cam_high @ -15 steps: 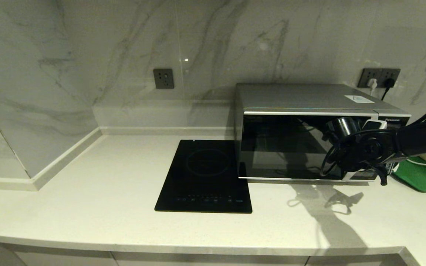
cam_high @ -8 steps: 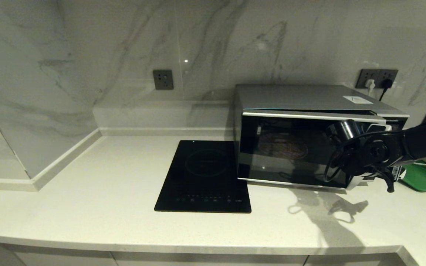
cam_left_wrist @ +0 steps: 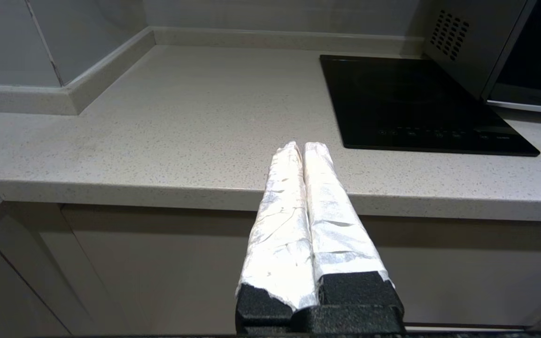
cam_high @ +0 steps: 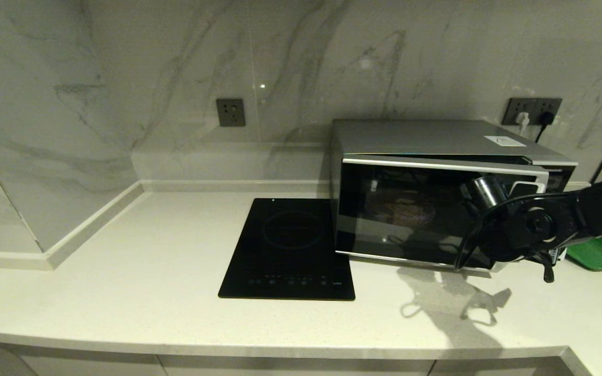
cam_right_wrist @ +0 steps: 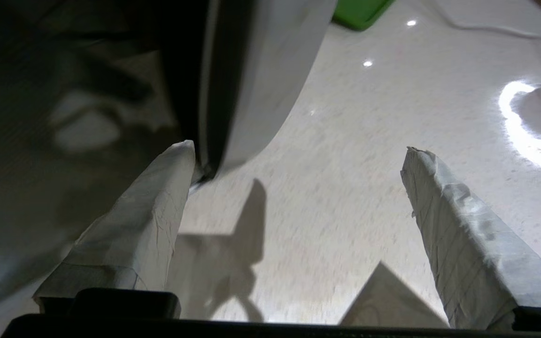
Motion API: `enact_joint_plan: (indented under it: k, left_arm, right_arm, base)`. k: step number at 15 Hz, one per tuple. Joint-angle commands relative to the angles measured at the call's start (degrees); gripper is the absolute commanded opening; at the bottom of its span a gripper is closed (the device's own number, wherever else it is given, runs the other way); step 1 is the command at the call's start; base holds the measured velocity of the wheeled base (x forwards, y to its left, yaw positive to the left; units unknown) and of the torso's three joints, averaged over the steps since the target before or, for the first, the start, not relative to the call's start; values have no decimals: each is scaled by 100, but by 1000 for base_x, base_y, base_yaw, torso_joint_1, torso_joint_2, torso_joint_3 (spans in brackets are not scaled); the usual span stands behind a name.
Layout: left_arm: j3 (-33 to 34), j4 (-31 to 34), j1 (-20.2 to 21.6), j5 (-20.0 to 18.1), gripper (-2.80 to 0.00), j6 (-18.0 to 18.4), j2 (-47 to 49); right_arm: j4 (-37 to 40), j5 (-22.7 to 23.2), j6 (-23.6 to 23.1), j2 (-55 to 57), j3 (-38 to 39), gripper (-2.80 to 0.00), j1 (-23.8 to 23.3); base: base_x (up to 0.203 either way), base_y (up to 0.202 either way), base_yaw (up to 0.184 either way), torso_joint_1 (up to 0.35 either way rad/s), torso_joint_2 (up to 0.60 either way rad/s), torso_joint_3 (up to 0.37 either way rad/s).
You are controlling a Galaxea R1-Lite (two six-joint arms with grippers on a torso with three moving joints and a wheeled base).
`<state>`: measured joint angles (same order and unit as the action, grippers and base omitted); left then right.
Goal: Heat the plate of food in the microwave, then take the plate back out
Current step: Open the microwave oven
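With its fingers spread wide, the right gripper [cam_right_wrist: 298, 178] hooks one finger [cam_right_wrist: 158, 197] behind the microwave [cam_high: 437, 151] door's free edge [cam_right_wrist: 233, 94], apparently to swing it open; the left gripper [cam_left_wrist: 304, 150] hangs closed, idle.

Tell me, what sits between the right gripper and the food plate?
The microwave's dark glass door, slightly ajar, stands between the right gripper and the plate of food in the head view.

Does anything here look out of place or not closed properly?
Yes. The microwave door stands ajar, its right edge swung out from the body, with the open right gripper at that edge. Nothing looks spilled or damaged.
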<state>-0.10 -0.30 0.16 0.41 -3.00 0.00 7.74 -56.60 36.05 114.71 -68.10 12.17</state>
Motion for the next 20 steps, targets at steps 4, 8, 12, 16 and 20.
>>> enact_joint_plan:
  k: [4,8,12,16,20]
  left_arm:
    - [1,-5,2,2,-280,1,0]
    - [1,-5,2,2,-280,1,0]
    - [1,-5,2,2,-280,1,0]
    - [1,-5,2,2,-280,-8,0]
    - [0,-5,2,2,-280,-8,0]
  right_arm:
    - [200,650,12,-2123,1061,-280,922]
    - [1044,2334,5,-3711,1191,-280,1181]
    - [1661,4173,4,-3452,-437,-280,183]
    - [1785,4687,10,-2017,-2058,-280,-428]
    - [1800,4703,9,-911,-3410,-280,-650]
  base:
    - [0,0,0,0,0,0]
    - [0,0,0,0,0,0]
    - [0,0,0,0,0,0]
    - [0,0,0,0,0,0]
    - [0,0,0,0,0,0]
